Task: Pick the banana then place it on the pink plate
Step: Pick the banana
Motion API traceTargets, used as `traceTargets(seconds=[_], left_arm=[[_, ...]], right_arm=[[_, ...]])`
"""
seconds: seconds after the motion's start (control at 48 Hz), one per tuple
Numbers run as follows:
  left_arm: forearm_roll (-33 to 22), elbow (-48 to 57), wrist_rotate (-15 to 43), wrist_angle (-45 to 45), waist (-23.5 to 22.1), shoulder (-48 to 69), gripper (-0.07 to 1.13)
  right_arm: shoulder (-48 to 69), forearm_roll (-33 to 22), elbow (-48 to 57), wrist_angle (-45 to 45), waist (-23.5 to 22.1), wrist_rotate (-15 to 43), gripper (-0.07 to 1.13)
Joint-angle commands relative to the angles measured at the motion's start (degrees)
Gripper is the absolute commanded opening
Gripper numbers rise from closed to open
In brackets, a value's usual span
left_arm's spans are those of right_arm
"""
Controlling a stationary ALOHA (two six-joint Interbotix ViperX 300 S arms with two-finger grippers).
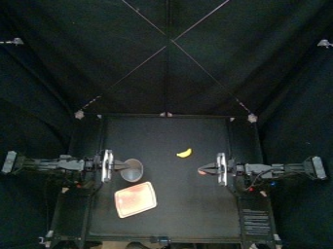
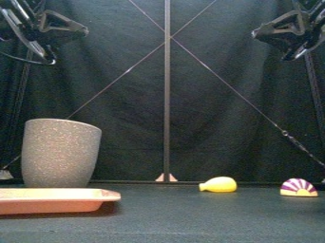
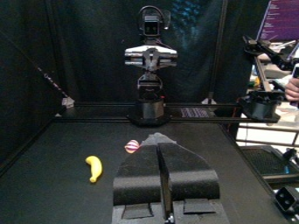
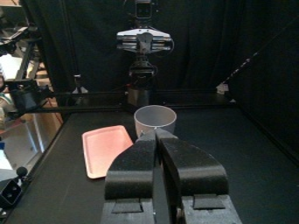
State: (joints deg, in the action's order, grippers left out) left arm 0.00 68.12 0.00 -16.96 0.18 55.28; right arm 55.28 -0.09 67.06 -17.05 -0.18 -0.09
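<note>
A yellow banana (image 1: 185,152) lies on the black table a little right of centre, toward the back; it also shows at table level (image 2: 219,184) and past the left jaws (image 3: 93,168). The flat pink plate (image 1: 135,198) sits front left (image 2: 51,199) (image 4: 105,147). My left gripper (image 1: 115,166) (image 3: 158,142) hovers at the left, shut and holding nothing, well short of the banana. Opposite it, my right gripper (image 1: 212,168) (image 4: 160,136) hangs shut and bare, to the right of the banana and nearer the front.
A tall grey speckled cup (image 1: 134,169) (image 2: 61,152) (image 4: 156,120) stands just behind the plate, close to the left gripper. A small pink-and-white striped toy (image 2: 298,187) (image 3: 133,146) (image 1: 203,172) lies beneath the right gripper.
</note>
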Motion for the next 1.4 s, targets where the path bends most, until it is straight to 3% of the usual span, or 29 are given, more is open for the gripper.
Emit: traceTargets(seconds=[0.021,0.229,0.354,0.458,0.583,0.688,0.812,1.0,1.229,1.396], left_arm=[[1.6,-2.5,0.3,0.5,0.1,-1.1,0.04],[3.3,-2.8,0.3,0.6,0.2,-1.2,0.03],[3.2,-2.9,0.2,0.4,0.2,-1.2,0.03],[3.1,-3.3,0.2,0.4,0.2,-1.2,0.03],[3.1,-3.3,0.2,0.4,0.7,-1.2,0.03],[3.1,-3.1,0.2,0.4,1.5,-1.2,0.03],[3.0,-2.9,0.2,0.4,2.7,-1.2,0.03],[3.2,-2.8,0.3,0.4,4.0,-1.2,0.03],[3.3,-2.2,0.3,0.3,4.3,-1.2,0.03],[3.1,-2.2,0.2,-0.2,4.5,-1.2,0.03]], right_arm=[[-1.9,0.4,-0.1,0.2,-1.5,0.4,0.02],[-9.9,4.3,-2.2,5.4,-10.7,1.5,0.05],[-15.1,4.0,-4.5,10.8,-15.3,0.9,0.16],[-18.3,1.7,-5.7,11.9,-17.1,1.0,0.41],[-20.9,-1.1,-6.2,8.9,-18.1,1.5,0.83],[-23.4,-1.8,-6.0,6.8,-20.2,1.3,1.05],[-28.0,-1.3,-6.3,5.9,-23.3,1.6,1.05],[-35.2,-1.9,-8.9,7.8,-22.6,0.6,1.05],[-43.8,-13.6,-17.1,20.5,-21.6,0.9,1.05],[-50.5,-15.2,-22.3,25.3,-22.3,0.7,1.04]])
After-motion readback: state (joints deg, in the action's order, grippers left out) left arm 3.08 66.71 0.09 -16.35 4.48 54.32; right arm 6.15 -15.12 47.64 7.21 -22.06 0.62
